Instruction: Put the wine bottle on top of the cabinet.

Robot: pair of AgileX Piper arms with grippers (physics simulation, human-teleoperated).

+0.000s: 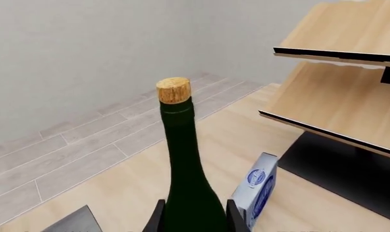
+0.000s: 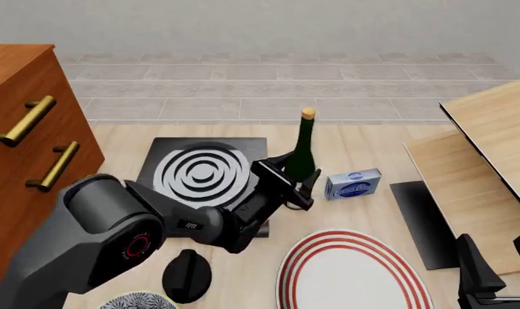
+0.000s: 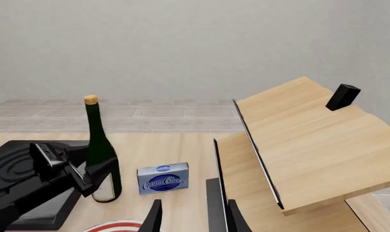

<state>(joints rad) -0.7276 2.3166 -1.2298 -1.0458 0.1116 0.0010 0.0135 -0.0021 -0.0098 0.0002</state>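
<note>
The wine bottle (image 2: 305, 149) is dark green with a cork top and stands upright on the pale table, just right of a black hob. My left gripper (image 2: 301, 185) is shut on its lower body. In the left wrist view the two fingers (image 1: 154, 218) press against both sides of the wine bottle (image 1: 185, 164). The right wrist view shows the wine bottle (image 3: 99, 150) with its base at table level and the left gripper (image 3: 92, 176) on it. The reddish-brown cabinet (image 2: 19, 129) with brass handles stands at the far left. My right gripper (image 2: 499, 270) is open and holds nothing, low at the front right.
A blue box (image 2: 352, 184) lies right of the bottle. A black hob with white rings (image 2: 203, 170) sits behind my left arm. A red-striped plate (image 2: 350, 273), a black knob-like object (image 2: 187, 275) and a patterned bowl (image 2: 139, 301) are in front. A slanted wooden rack (image 2: 491, 141) fills the right.
</note>
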